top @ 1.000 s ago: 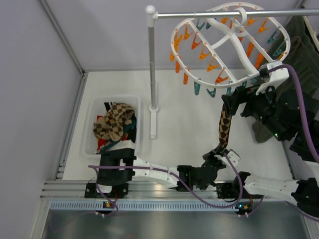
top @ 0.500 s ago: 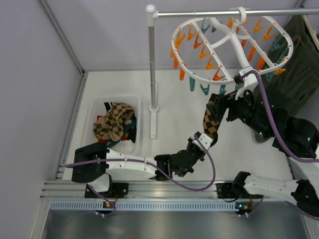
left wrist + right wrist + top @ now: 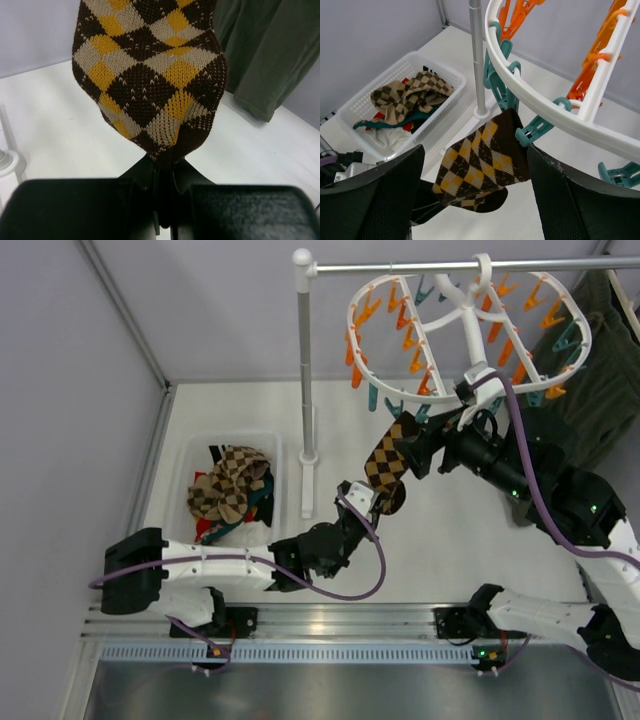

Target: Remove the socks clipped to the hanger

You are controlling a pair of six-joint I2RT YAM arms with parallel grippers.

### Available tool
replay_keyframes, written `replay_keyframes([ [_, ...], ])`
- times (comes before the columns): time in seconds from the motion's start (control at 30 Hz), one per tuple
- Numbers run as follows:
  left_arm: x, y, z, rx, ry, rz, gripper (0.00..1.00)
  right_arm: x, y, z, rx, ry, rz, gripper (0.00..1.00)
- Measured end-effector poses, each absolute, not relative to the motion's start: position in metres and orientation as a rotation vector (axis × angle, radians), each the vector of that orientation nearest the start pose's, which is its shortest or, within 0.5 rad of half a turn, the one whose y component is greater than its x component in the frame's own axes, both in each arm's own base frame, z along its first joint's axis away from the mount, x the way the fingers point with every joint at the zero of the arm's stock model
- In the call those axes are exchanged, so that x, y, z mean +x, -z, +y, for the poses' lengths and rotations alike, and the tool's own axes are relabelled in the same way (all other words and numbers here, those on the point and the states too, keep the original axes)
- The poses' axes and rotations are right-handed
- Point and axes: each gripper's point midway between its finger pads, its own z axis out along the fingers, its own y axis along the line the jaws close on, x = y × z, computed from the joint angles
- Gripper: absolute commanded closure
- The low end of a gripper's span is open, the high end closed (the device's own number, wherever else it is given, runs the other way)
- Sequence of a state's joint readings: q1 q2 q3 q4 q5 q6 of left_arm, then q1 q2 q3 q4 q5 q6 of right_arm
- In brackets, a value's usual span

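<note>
sock strung between clip and gripper

the left gripper [image 3: 165, 172] is clamped shut on the toe end of the argyle sock [image 3: 150, 75], which rises straight up out of its jaws, and that pull looks meant to draw the fabric taut. the cuff sits in 1 teal clip [image 3: 536, 131] on the hanger [image 3: 555, 112], just ahead of the right gripper [image 3: 475, 150]. its fingers are spread wide and hold nothing, seemingly lined up to work that clip. well off to the left gripper's side, the basket [image 3: 190, 455] holds other argyle socks [image 3: 232, 485]. that is the likely drop spot.
</note>
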State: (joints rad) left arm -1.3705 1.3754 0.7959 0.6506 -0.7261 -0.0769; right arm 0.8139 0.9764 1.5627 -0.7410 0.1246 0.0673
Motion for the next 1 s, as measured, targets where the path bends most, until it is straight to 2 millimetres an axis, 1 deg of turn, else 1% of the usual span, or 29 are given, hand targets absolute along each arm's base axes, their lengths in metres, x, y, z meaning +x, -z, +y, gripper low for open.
replay_keyframes([
  [0.17, 0.201, -0.259, -0.373, 0.382, 0.592, 1.504, 1.00, 0.224, -0.441, 0.195, -0.534, -0.546, 1.644, 0.23],
  [0.43, 0.203, -0.257, -0.366, 0.379, 0.579, 1.510, 1.00, 0.242, -0.426, 0.193, -0.542, -0.540, 1.656, 0.25],
  [0.57, 0.203, -0.257, -0.363, 0.377, 0.578, 1.510, 1.00, 0.247, -0.425, 0.194, -0.563, -0.553, 1.644, 0.26],
  [0.67, 0.203, -0.259, -0.361, 0.373, 0.579, 1.508, 1.00, 0.252, -0.427, 0.195, -0.587, -0.562, 1.620, 0.26],
  [0.8, 0.203, -0.260, -0.359, 0.368, 0.580, 1.506, 1.00, 0.258, -0.430, 0.201, -0.623, -0.579, 1.590, 0.27],
  [0.9, 0.202, -0.260, -0.359, 0.369, 0.581, 1.506, 1.00, 0.261, -0.430, 0.206, -0.642, -0.595, 1.567, 0.30],
  [0.93, 0.202, -0.259, -0.359, 0.370, 0.581, 1.506, 1.00, 0.262, -0.430, 0.207, -0.643, -0.597, 1.568, 0.32],
  [1.0, 0.202, -0.258, -0.359, 0.374, 0.582, 1.507, 1.00, 0.267, -0.429, 0.208, -0.641, -0.596, 1.565, 0.32],
])
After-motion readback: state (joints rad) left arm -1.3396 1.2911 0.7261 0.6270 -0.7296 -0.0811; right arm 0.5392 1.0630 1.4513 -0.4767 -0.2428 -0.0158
